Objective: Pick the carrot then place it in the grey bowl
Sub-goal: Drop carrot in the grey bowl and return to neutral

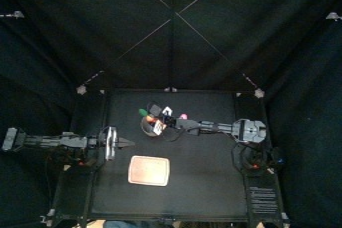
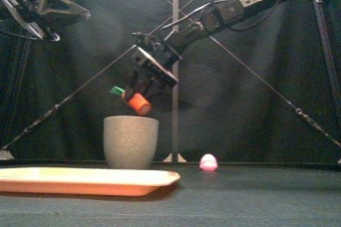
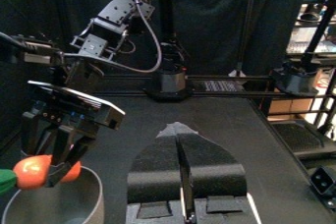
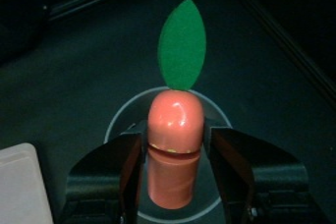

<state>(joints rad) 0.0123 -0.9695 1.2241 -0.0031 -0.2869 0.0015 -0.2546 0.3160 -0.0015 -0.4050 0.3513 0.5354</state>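
Worktop (image 1: pixel 201 167) clutter is light, and the left end effector (image 3: pixel 188 174), jaws together, rests off to the left, so leave it there. The flat pink tray (image 2: pixel 80 179) lies in front, uninvolved. Work to the tall grey speckled cup (image 2: pixel 131 141): your right end effector (image 2: pixel 144 93) is clamped on the orange toy carrot with a green leaf (image 2: pixel 138 103), tilted just above the cup's mouth. Centre it within the rim, lower until it sits partly inside, then release. Avoid the small pink toy (image 2: pixel 208 161) near the cup.
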